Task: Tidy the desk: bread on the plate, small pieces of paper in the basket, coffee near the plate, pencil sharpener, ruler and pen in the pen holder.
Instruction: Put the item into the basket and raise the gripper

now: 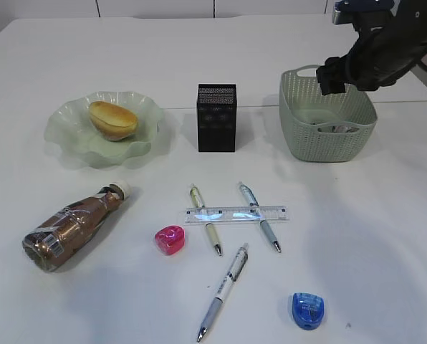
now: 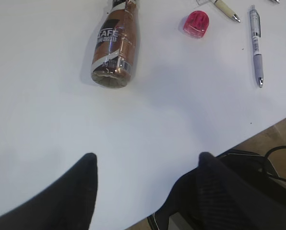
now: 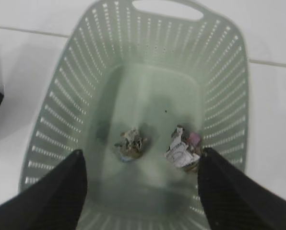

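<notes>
White desk [image 1: 385,236] carries plate [image 1: 70,143], pen holder [image 1: 216,118], basket [image 1: 299,136], coffee [image 1: 74,226], pens [image 1: 224,290], two sharpeners [image 1: 169,239].

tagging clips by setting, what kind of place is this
Probably a staged desk in a lab: a plain white tabletop, a black mesh pen holder and loose pens.

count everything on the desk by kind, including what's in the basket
bread: 1
plate: 1
coffee: 1
pen holder: 1
basket: 1
paper pieces: 2
pens: 3
ruler: 1
pencil sharpeners: 2
Total: 13
</notes>
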Controlling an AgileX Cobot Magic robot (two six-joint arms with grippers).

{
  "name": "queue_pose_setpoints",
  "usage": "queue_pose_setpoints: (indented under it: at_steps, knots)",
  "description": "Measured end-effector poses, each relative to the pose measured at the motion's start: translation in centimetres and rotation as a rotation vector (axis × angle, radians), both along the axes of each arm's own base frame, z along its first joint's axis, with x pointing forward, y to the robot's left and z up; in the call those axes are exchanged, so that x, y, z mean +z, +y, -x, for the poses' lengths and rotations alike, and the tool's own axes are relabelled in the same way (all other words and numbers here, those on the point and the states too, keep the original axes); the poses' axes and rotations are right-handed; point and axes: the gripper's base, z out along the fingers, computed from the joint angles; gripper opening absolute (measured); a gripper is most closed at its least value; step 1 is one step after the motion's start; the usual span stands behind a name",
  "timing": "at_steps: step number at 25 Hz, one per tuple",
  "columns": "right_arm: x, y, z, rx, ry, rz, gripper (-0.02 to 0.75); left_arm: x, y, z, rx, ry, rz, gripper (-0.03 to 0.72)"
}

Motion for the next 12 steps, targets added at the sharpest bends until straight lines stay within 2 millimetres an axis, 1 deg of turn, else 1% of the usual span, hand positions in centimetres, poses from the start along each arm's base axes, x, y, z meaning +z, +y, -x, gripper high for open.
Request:
queue_pose_setpoints:
  at_steps: [2,4,5,8,12]
  knots:
    - [0.4,0.0,0.4,0.0,0.031,0.001,0.564,0.0,0.0,0.0,0.0,0.0,0.0,0.456]
    - [1.5,-0.1,0.9,0.003,0.039,0.011,0.564,0.0,0.0,0.0,0.0,0.0,0.0,0.456]
    - [2.3,-0.1,1.4,0.003,0.051,0.012,0.564,0.0,0.0,0.0,0.0,0.0,0.0,0.456]
    - [3.7,-0.2,2.5,0.004,0.099,0.014,0.564,0.0,0.0,-0.1,0.001,-0.007,0.002,0.456]
    - [4.9,-0.2,4.2,0.004,0.194,0.018,0.558,0.1,0.0,-0.1,0.002,-0.016,0.005,0.456]
